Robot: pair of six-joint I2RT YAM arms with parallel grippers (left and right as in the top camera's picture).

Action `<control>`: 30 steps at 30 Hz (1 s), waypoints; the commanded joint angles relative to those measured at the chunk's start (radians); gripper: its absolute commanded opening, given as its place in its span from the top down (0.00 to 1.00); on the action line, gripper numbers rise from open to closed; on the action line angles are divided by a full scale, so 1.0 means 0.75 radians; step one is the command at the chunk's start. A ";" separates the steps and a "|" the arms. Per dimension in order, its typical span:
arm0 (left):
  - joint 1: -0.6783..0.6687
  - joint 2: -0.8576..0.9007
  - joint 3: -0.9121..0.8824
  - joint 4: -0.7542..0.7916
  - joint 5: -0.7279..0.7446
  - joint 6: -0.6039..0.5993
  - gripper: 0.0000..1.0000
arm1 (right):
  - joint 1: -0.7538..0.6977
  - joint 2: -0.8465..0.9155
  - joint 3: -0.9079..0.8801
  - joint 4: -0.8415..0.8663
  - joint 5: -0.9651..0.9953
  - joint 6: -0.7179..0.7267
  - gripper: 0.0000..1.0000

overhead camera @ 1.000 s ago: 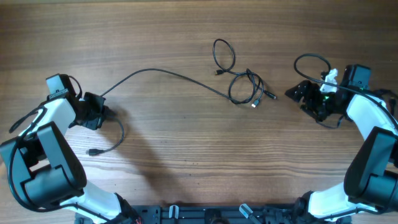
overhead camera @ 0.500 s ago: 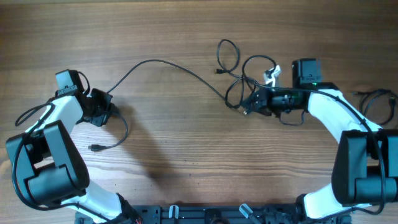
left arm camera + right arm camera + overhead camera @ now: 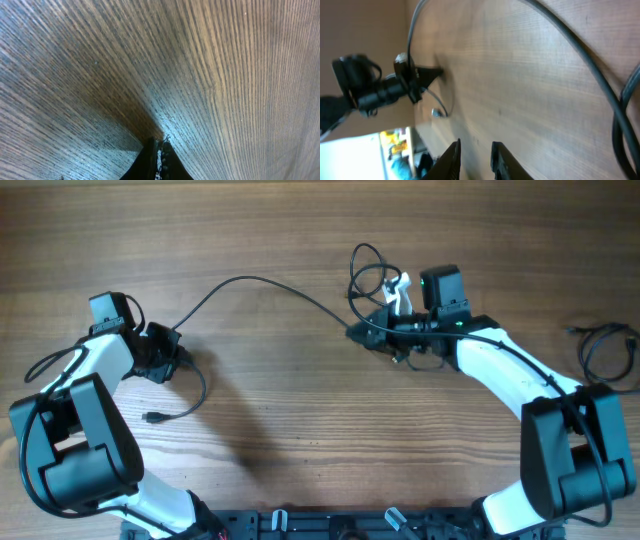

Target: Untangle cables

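Note:
A long thin black cable arcs across the table from my left gripper to the tangle of black loops at the top middle. The left gripper is shut on this cable, whose tail curls down to a small plug. My right gripper lies over the tangle's lower part and hides it. In the right wrist view the right gripper has a gap between its fingers with bare wood in it. The cable passes ahead of it and more strands cross at the right edge.
A separate coil of black cable lies at the table's right edge. A white connector sits on the right arm's wrist. The left arm shows far off in the right wrist view.
My right arm swung left from the table's right side onto the tangle and partly closed its jaws. The left gripper barely moved, still holding the cable.

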 commanded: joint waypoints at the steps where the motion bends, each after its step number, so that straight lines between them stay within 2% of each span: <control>1: -0.011 0.028 -0.012 -0.006 -0.007 -0.012 0.96 | 0.024 -0.007 0.007 0.024 0.353 0.069 0.73; 5: -0.011 0.028 -0.012 -0.006 -0.007 -0.012 0.96 | 0.002 -0.007 0.007 -0.142 0.689 0.099 0.70; 8: -0.011 0.028 -0.012 -0.005 -0.007 -0.012 0.96 | -0.051 -0.013 0.009 -0.235 0.692 0.094 0.67; 11: -0.011 0.028 -0.012 -0.005 -0.007 -0.012 0.96 | -0.130 -0.062 0.063 -0.373 0.590 0.047 0.63; 13: -0.011 0.028 -0.012 -0.005 -0.006 -0.012 0.96 | -0.159 -0.097 0.102 -0.477 0.659 -0.009 0.59; 18: -0.011 0.028 -0.012 -0.005 -0.006 -0.012 0.96 | -0.164 -0.090 0.100 -0.552 0.962 -0.047 0.55; 24: -0.011 0.028 -0.012 -0.006 -0.001 -0.012 0.95 | -0.164 -0.008 0.081 -0.550 1.092 -0.044 0.45; 30: -0.011 0.028 -0.012 -0.006 -0.001 -0.012 0.96 | -0.164 -0.007 0.081 -0.641 1.200 -0.040 0.42</control>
